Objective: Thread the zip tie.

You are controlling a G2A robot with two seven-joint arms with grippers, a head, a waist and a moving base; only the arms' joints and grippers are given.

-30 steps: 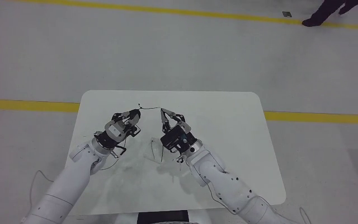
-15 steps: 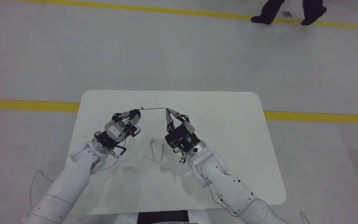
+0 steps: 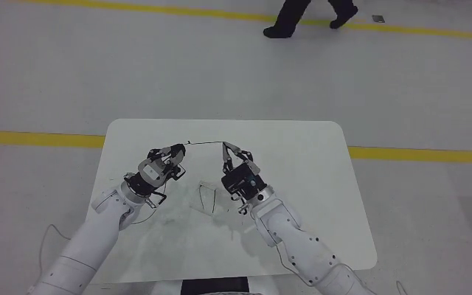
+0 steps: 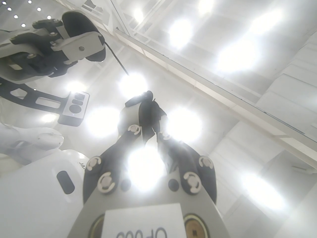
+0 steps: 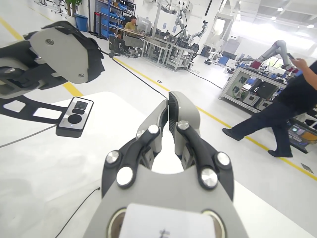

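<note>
Zip tie (image 3: 203, 142): stretched between both grippers, above the white table (image 3: 310, 147).
Left gripper (image 3: 179, 150): closed on one end of it.
Right gripper (image 3: 224, 148): clamped on the other end.

You get nothing readable here: the white label (image 4: 141, 220) behind the left claw (image 4: 146, 98) bears print too partial to make out.
</note>
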